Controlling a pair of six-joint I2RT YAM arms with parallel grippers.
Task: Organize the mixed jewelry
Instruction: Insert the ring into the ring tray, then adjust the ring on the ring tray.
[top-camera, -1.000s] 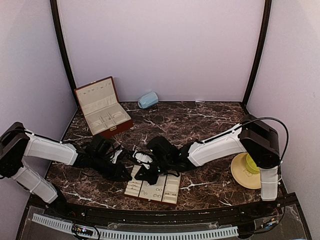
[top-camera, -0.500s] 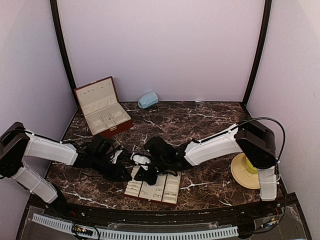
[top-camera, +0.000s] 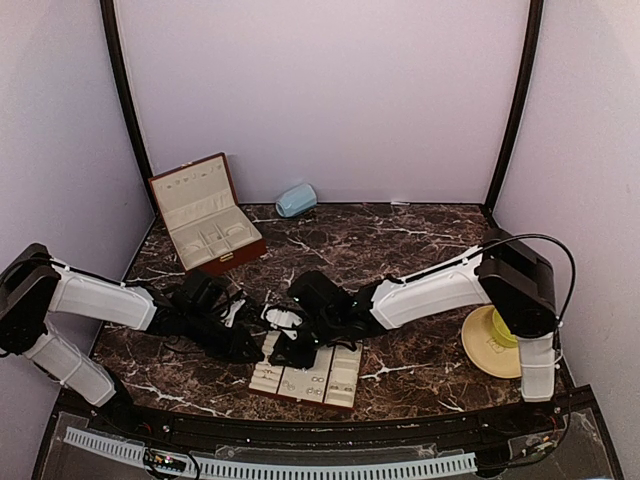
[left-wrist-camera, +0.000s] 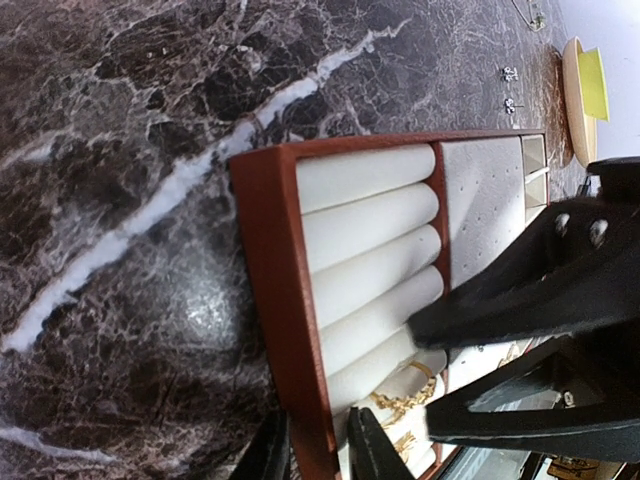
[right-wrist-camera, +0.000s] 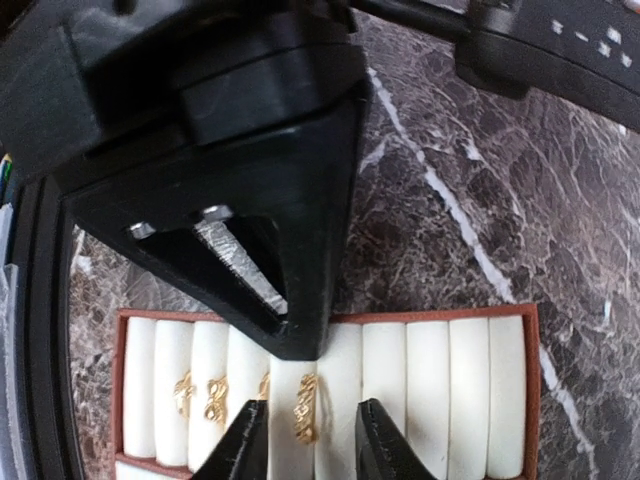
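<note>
A red-brown tray (top-camera: 345, 392) with cream ring rolls lies at the table's near middle. My left gripper (top-camera: 251, 350) sits at its left edge; in the left wrist view its fingers (left-wrist-camera: 372, 448) straddle the tray's rim (left-wrist-camera: 270, 300) and pinch it. My right gripper (right-wrist-camera: 310, 440) hovers open over the rolls, one finger on each side of a gold ring (right-wrist-camera: 306, 408) seated in a slot. More gold rings (right-wrist-camera: 215, 398) sit in slots to its left. Two small earrings (left-wrist-camera: 508, 90) lie loose on the marble beyond the tray.
An open red-brown jewelry box (top-camera: 205, 215) stands at the back left, with a pale blue object (top-camera: 296, 200) near the back wall. A yellow plate (top-camera: 482, 345) holding a green item sits at the right. The two grippers are close together over the tray.
My right gripper has edged slightly to the left over the tray. The left arm and the tray have not moved.
</note>
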